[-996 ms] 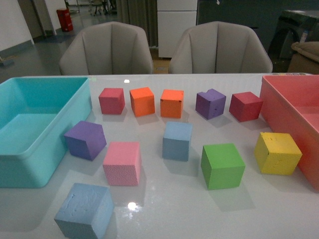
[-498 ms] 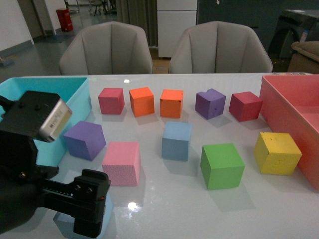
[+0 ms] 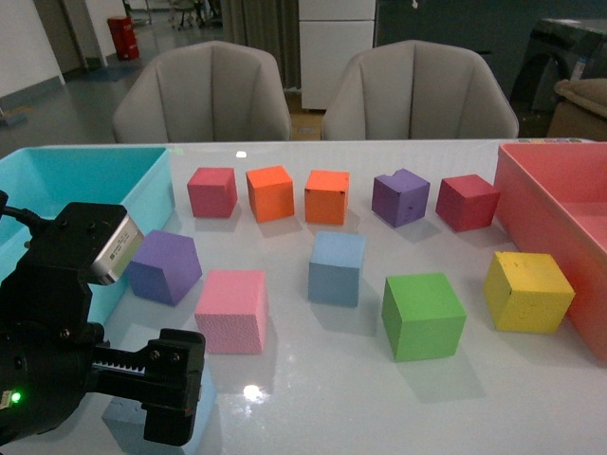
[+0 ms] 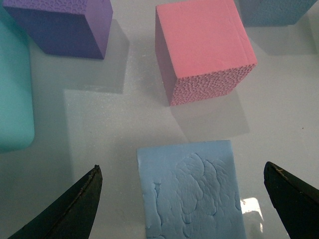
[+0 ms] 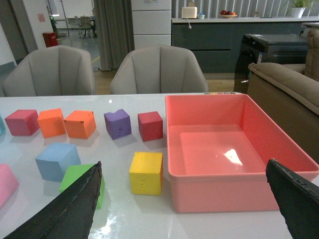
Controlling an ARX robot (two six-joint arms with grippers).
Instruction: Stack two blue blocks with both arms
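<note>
One pale blue block (image 3: pixel 336 268) stands in the middle of the table; it also shows in the right wrist view (image 5: pixel 57 160). The other blue block (image 4: pixel 189 191) lies at the near left, mostly hidden in the front view by my black left arm (image 3: pixel 57 360), with a sliver showing (image 3: pixel 203 393). My left gripper (image 4: pixel 181 167) is open above this block, one finger on either side of it, not touching. My right gripper (image 5: pixel 183 164) is open and empty, held off the table and facing the pink bin (image 5: pixel 299 164); it is out of the front view.
A pink cube (image 3: pixel 231 310) and a purple cube (image 3: pixel 164 266) stand just beyond the near blue block. The teal bin (image 3: pixel 142 204) is at the left. Green (image 3: pixel 423 315) and yellow (image 3: pixel 527 290) cubes are at the right, with a row of red, orange and purple cubes behind.
My left arm has come into the front view at the lower left and now covers the near blue block. The blocks have not moved.
</note>
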